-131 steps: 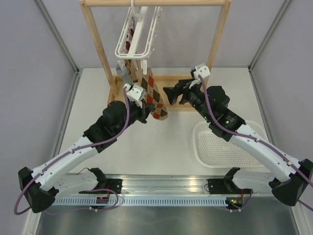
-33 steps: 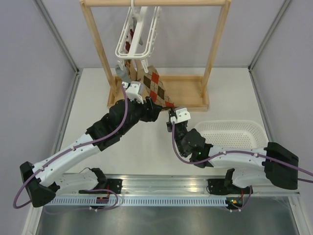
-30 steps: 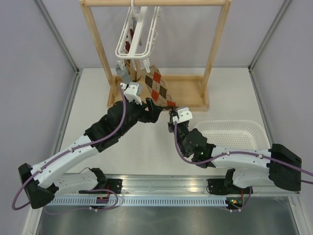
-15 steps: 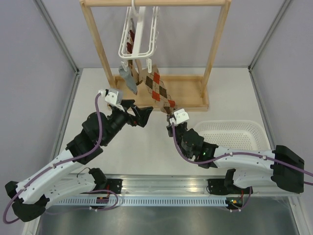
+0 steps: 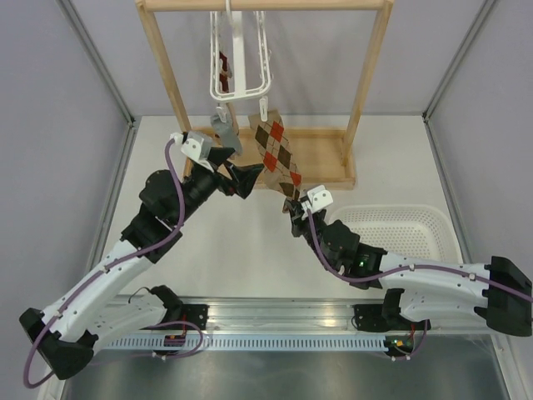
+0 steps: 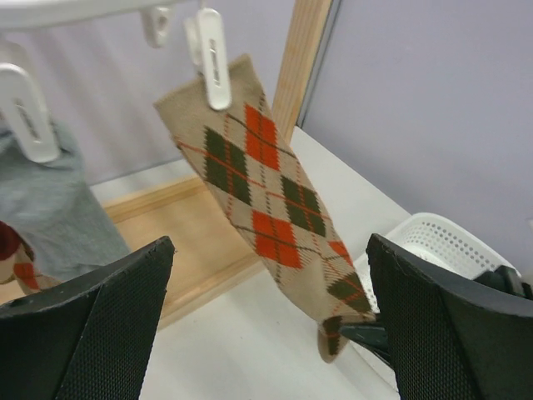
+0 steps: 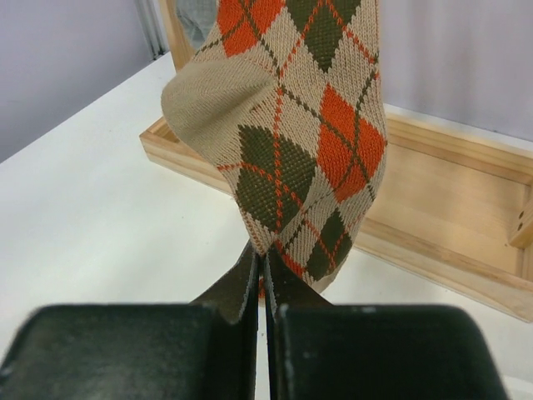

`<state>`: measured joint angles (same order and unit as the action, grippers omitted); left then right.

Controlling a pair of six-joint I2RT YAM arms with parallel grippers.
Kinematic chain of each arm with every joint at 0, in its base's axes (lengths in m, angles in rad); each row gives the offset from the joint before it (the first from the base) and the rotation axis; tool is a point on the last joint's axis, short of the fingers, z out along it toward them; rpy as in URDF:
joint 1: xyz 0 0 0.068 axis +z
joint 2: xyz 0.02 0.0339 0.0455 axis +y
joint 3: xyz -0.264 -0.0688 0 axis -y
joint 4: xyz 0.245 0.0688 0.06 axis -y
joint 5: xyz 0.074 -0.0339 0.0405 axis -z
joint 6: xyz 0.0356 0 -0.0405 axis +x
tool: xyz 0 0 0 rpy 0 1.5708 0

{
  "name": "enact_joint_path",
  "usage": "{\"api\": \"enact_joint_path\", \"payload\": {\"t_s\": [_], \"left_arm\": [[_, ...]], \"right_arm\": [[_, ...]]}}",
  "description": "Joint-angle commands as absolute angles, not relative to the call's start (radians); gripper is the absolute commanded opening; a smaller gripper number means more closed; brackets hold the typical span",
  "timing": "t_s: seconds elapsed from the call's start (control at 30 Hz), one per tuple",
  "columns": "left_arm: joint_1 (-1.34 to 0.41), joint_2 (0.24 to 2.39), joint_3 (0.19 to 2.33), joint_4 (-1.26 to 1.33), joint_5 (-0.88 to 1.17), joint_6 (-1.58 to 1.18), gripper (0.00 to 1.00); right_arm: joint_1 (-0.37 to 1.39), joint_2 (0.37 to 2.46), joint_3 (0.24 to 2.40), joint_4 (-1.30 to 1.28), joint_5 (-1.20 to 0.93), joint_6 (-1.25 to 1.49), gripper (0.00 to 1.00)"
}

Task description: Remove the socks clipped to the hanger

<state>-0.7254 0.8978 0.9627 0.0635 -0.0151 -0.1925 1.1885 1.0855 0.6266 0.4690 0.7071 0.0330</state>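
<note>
Right wrist view: toe of argyle sock [image 7: 308, 125] pinched in the tightly pressed right claw [image 7: 262, 275], cuff clipped to the white hanger [image 5: 236, 58] on the wooden rack [image 5: 162, 67]. Beside the sock, left claw [image 5: 237, 171] spread wide, seemingly touching nothing; white basket [image 5: 400, 212] on the surface [image 5: 250, 267].

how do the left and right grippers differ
The left gripper is wide open and empty; the right gripper is shut on the toe of the argyle sock. The left gripper sits by the grey sock, the right gripper nearer the white basket. Both point at the argyle sock.
</note>
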Motion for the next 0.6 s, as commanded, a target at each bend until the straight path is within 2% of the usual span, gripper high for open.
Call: {"api": "enact_joint_path", "payload": {"t_s": [0.0,0.13,0.33,0.57], "left_arm": [[-0.6,0.907,0.98,0.211,0.179,-0.267,1.0],[-0.538,0.945,0.974,0.333,0.34,-0.328,1.0],[-0.509,1.028,0.976,0.508,0.462,-0.416,0.99],[-0.506,1.088,0.988,0.577,0.44,-0.436,0.98]], "right_arm": [[1.193,1.034,0.615,0.443,0.675,0.074,0.01],[1.193,1.016,0.615,0.417,0.673,0.078,0.01],[1.195,1.003,0.62,0.403,0.666,0.081,0.01],[1.193,0.989,0.62,0.393,0.641,0.083,0.01]]}}
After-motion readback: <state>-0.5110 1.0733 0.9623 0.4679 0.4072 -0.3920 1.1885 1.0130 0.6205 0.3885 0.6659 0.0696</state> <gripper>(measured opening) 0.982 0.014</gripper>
